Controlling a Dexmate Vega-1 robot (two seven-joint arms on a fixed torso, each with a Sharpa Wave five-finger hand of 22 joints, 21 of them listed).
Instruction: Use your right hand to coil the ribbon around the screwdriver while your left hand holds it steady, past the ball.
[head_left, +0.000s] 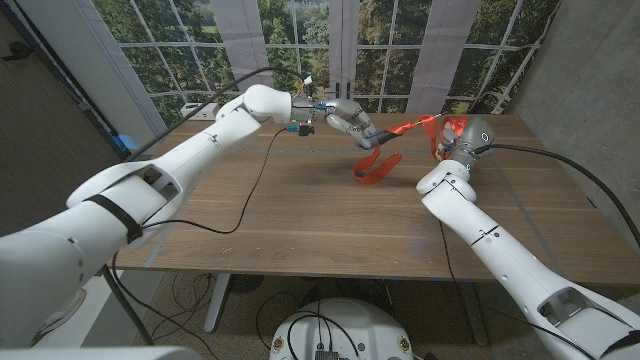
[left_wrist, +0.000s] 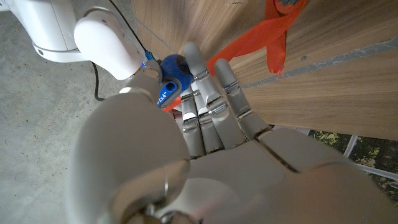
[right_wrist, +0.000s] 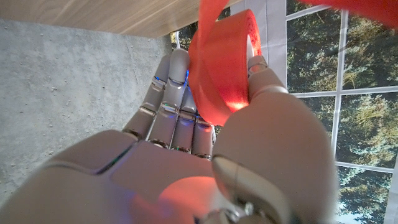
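Head view: the left arm reaches from the bottom left corner across the wooden desk (head_left: 300, 210) toward its far middle. The left hand (head_left: 348, 122) hangs above the desk with its fingers curled around the screwdriver (head_left: 372, 139), whose slim shaft slants up to the right out of the fist. The right arm comes in from the bottom right and bends upward, so the right hand (head_left: 470, 135) is raised near the far right part of the desk. The red ribbon (head_left: 412, 127) hangs slack between the 2 hands, from the screwdriver up to the right hand, where more of it is bunched. A loose red loop hangs below the left hand and lies on the desk. A black cable trails over the wood from the left wrist. Behind the desk stand tall windows with trees outside and a grey wall at right.

Left wrist view: the palm side of the left hand (left_wrist: 211, 137) shows with its fingers closed around a blue handle (left_wrist: 171, 78), so it grips the screwdriver. The ribbon (left_wrist: 273, 34) stretches beyond the fingertips over the wood.

Right wrist view: the right hand (right_wrist: 205, 130) has its fingers nearly straight, and the thumb presses a wide loop of ribbon (right_wrist: 221, 68) against them, so the ribbon is held. Grey wall, windowpanes and trees lie beyond.
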